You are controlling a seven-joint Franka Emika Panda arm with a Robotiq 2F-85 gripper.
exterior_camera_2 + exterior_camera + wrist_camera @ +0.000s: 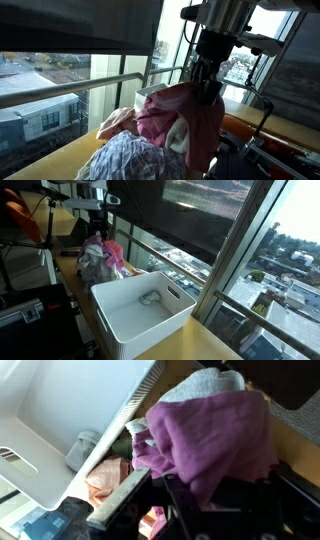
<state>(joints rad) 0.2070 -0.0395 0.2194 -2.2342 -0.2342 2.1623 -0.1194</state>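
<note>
Wrist view: a magenta cloth (215, 440) hangs bunched from the claw (205, 88), which is pinched tight on its top fold, so the rest drapes freely below. It dangles just over the pile of clothes (100, 262) on the tabletop (195, 345), beside a white bin (120, 330) holding one grey garment (150, 298).

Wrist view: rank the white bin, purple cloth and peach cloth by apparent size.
1-2. white bin and purple cloth: about alike. The cloth sits nearer the camera and the bin is cropped, so they are not ranked.
3. peach cloth: clearly smallest.
</note>
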